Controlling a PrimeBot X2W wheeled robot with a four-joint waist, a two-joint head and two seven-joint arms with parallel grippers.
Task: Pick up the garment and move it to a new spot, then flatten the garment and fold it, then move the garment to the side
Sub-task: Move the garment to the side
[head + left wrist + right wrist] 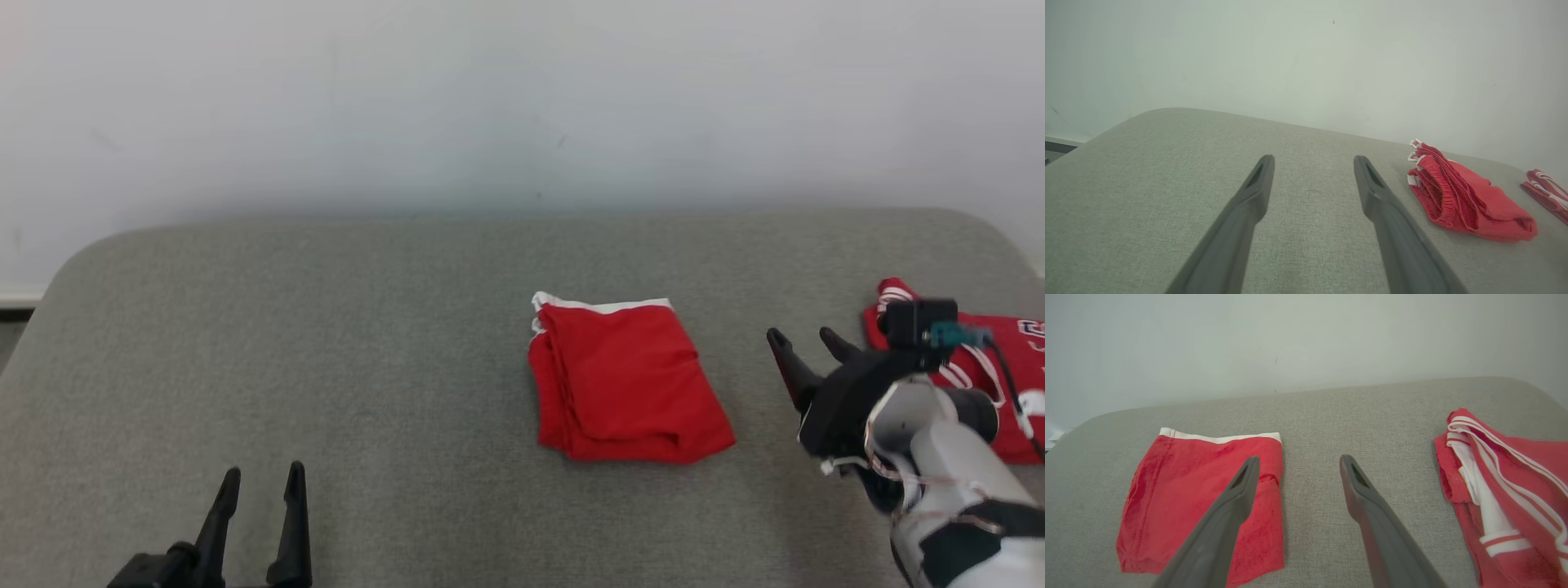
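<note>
The garment [629, 380] lies folded in a neat red square, white band at the back, a little right of centre on the pad [326, 327]. The right gripper [800, 333] hovers just beside its right edge, jaws apart and empty. The left gripper [264, 469] sits well off at the near left, also jaws apart. The fold looks done, so the shift aside is likely next. It should pinch through every layer at one edge, lift low, and steer clear of the striped garment [996, 384] at the right end.

Folded red garment [624, 380] on grey surface [367, 343]; right gripper [800, 335] near it, left gripper [264, 469] lower left, both spread, empty.
</note>
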